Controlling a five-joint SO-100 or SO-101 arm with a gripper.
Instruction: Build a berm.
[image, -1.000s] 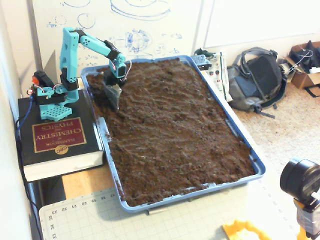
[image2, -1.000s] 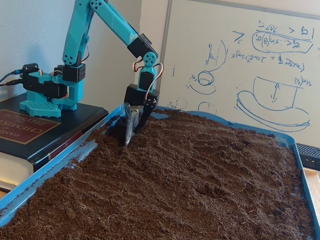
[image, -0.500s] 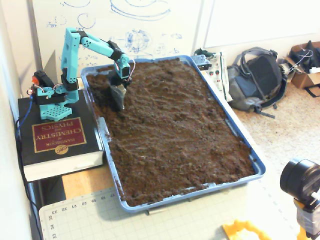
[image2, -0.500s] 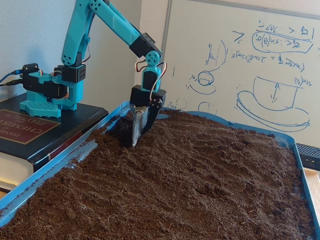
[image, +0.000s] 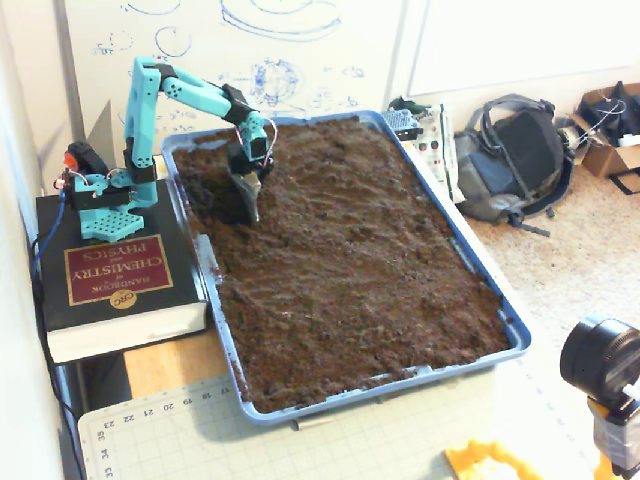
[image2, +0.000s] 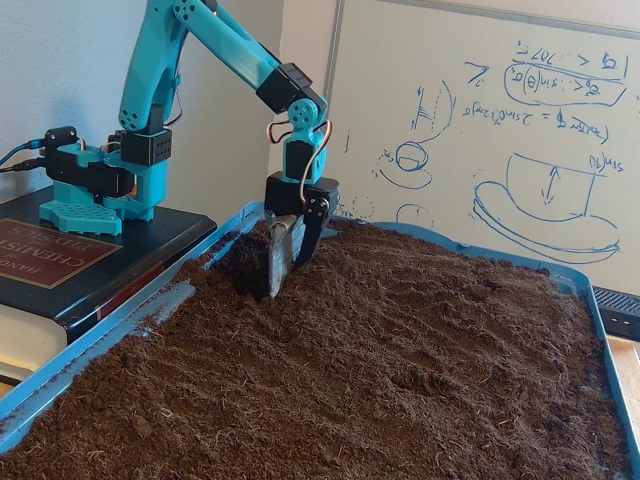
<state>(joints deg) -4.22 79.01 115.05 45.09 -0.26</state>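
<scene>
Teal arm's gripper (image2: 280, 275) points down with its tip pressed into the soil; its fingers stand slightly apart and hold nothing. Just beside it, at 9 o'clock in a fixed view, there is a small dark hollow near the tray (image: 515, 330) corner by the arm's base.

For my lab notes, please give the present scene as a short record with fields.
container: blue tray full of dark brown soil
arm base: on a thick book, left of the tray in a fixed view
pincer: tips in the soil near the tray's far left corner
pincer state: cannot tell
berm: none clear yet
background: whiteboard
</scene>
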